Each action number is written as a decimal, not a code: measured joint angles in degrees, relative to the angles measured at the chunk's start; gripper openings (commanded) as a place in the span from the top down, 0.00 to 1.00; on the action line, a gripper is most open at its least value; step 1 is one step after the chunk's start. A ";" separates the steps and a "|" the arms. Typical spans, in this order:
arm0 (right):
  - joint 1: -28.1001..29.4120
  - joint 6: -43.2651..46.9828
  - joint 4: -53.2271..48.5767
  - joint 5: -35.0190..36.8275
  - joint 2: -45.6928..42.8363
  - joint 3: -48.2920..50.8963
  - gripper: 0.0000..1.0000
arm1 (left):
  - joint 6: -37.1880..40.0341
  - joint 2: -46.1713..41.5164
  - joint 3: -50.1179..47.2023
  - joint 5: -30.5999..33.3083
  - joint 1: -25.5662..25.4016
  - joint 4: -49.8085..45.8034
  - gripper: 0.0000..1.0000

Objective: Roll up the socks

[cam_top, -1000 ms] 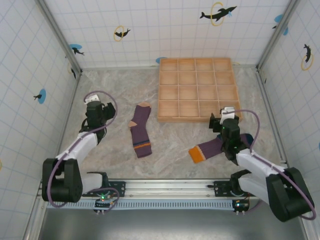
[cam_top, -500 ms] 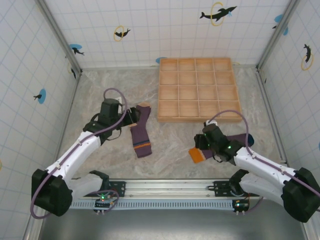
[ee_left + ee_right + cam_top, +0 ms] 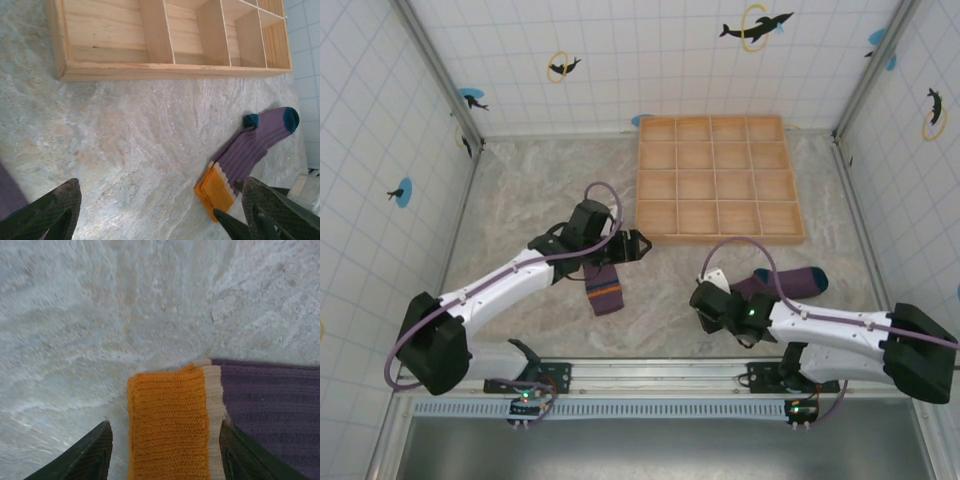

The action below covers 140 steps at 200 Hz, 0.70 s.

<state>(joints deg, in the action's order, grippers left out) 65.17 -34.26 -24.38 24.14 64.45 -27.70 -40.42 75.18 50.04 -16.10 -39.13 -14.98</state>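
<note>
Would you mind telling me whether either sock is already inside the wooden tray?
No, the left sock and the right sock both lie on the tabletop outside the wooden tray.

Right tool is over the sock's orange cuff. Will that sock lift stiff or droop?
Probably droops: the sock is thin ribbed knit lying flat. Held by the orange cuff alone, the rest would likely trail. Seems light; ribbing should grip.

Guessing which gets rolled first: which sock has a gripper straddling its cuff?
The teal-toed sock: the right gripper straddles its orange cuff. The other sock lies partly under the left arm.
</note>
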 measured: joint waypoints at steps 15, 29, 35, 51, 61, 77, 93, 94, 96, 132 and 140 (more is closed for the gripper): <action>0.83 -0.04 -0.31 0.20 2.19 -0.09 0.46 | -0.17 1.05 0.37 -0.17 0.00 0.52 0.15; 1.64 -0.26 -0.44 0.44 3.96 -0.09 0.46 | -0.20 1.51 0.39 -0.26 -0.04 0.55 0.16; 2.05 -0.28 -0.48 0.46 4.63 -0.09 0.46 | -0.20 1.66 0.39 -0.31 -0.11 0.57 0.16; 2.82 -0.31 -0.59 0.42 5.60 -0.09 0.47 | -0.20 1.88 0.39 -0.48 -0.20 0.68 0.16; 3.08 -0.48 -0.52 0.28 5.88 -0.11 0.48 | -0.22 1.88 0.39 -0.52 -0.20 0.70 0.16; 3.10 -1.01 0.02 0.15 6.23 -0.09 0.53 | -0.20 1.88 0.39 -0.66 -0.20 0.76 0.16; 3.10 -1.46 0.87 0.24 6.88 -0.11 0.60 | -0.20 1.88 0.39 -0.66 -0.20 0.83 0.16; 3.10 -1.44 0.90 0.22 6.93 -0.13 0.61 | -0.20 1.88 0.39 -0.66 -0.20 0.81 0.16; 3.10 -1.51 1.01 0.22 6.99 -0.15 0.62 | -0.20 1.88 0.39 -0.66 -0.20 0.81 0.16; 3.23 -0.52 3.63 0.72 8.28 -0.22 0.76 | -0.20 1.88 0.39 -0.33 -0.20 0.63 0.16; 3.48 0.66 4.39 0.96 8.52 -0.22 0.76 | -0.20 1.97 0.39 -0.11 -0.20 0.37 0.16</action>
<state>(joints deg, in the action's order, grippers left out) 68.64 -33.61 -19.99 25.10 72.97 -27.92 -40.62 77.14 50.43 -16.21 -39.33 -14.61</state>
